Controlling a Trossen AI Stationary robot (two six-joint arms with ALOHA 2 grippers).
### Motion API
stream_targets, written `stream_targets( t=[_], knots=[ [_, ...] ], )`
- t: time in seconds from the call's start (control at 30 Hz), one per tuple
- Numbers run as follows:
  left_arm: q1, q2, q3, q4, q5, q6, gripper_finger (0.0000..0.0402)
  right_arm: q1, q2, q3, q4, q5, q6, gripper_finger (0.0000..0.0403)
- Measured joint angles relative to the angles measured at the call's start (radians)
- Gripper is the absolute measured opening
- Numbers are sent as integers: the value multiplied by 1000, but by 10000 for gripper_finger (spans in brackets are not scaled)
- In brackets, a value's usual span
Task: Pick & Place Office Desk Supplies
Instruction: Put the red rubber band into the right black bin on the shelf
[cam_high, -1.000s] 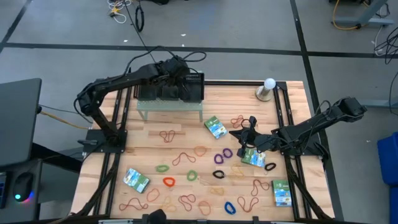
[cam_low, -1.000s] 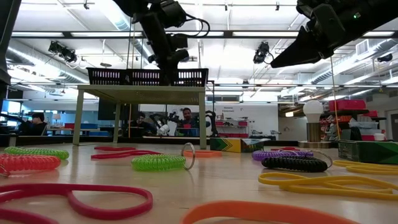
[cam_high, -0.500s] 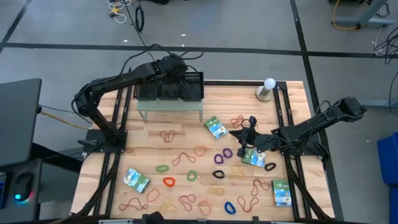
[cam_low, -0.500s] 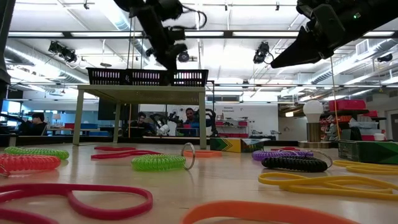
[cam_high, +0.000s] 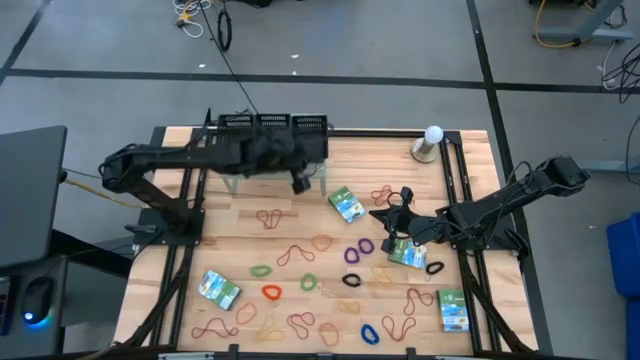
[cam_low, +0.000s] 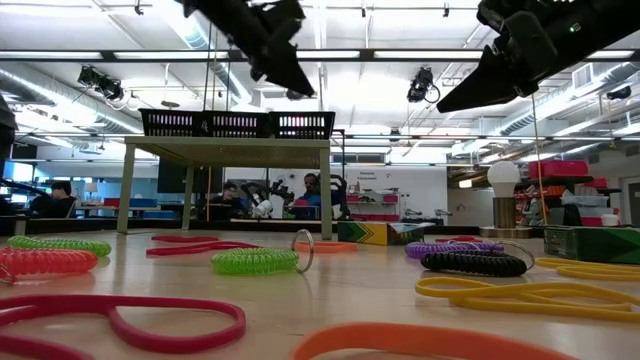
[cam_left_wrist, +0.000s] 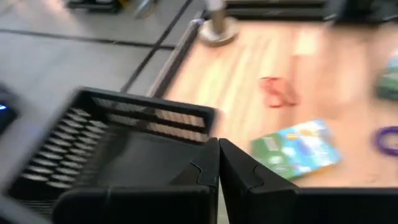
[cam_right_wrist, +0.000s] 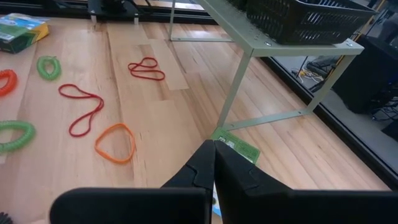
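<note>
Rubber bands in many colours, such as an orange one (cam_right_wrist: 115, 140) and a red one (cam_high: 270, 216), lie flat on the wooden table. Small green-white-blue packets (cam_high: 345, 205) (cam_high: 217, 289) (cam_high: 453, 310) lie among them. My left gripper (cam_high: 300, 185) (cam_left_wrist: 218, 148) is shut and empty, in the air by the pale-green shelf's near right corner, just in front of the black mesh trays (cam_high: 275, 124). My right gripper (cam_high: 378, 213) (cam_right_wrist: 214, 148) is shut and empty, hovering right of the middle packet, whose edge (cam_right_wrist: 239, 148) shows under its fingertips.
The pale-green shelf (cam_right_wrist: 298, 46) stands on thin legs at the far edge and carries the mesh trays (cam_left_wrist: 124, 146). A bulb on a stand (cam_high: 430, 142) sits at the far right corner. Another packet (cam_high: 405, 253) lies under the right arm. Coiled bands (cam_low: 255, 262) lie near the front.
My left gripper has swung from above the mesh trays toward the table's near edge and a little right. It now hangs in front of the shelf, pointing less steeply down, and stays shut. The right arm has kept still.
</note>
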Motion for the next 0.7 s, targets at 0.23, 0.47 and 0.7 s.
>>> stream_targets(
  t=[0.23,0.47,0.7],
  knots=[
    [-118,-131,-285,297,6,-57,9,-1,0,0,1,0,16,11],
    [-195,-175,-470,458,6,-207,9,-1,1,0,9,0,48,11],
    [-206,-82,-470,466,52,-312,7,-36,3,0,24,-40,123,11]
  ],
)
